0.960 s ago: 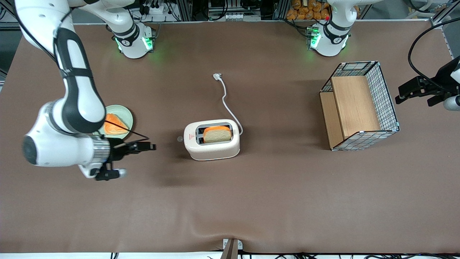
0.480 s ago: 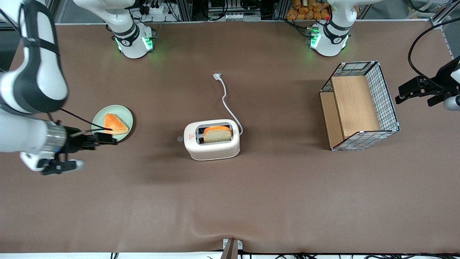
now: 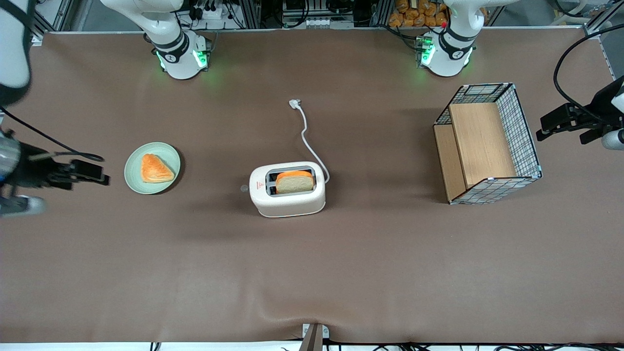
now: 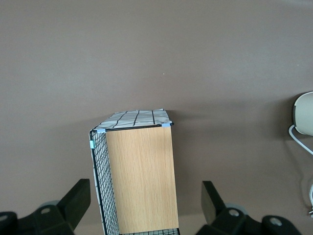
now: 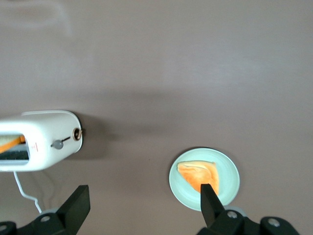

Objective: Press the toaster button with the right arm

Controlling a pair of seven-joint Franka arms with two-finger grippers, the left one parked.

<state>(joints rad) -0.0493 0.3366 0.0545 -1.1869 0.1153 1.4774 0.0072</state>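
Hovering at the working arm's end of the brown surface (image 3: 341,273), the right arm's black pincer (image 5: 142,208) hangs with fingers spread apart and empty, well away from the small white two-slot toaster (image 3: 287,189) at mid-surface. Its tiny grey round button (image 3: 244,187) shows no contact; whether it has been pressed cannot be told

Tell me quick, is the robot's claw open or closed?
Gripper: open, holding nothing, near the working arm's end of the table, away from the toaster.
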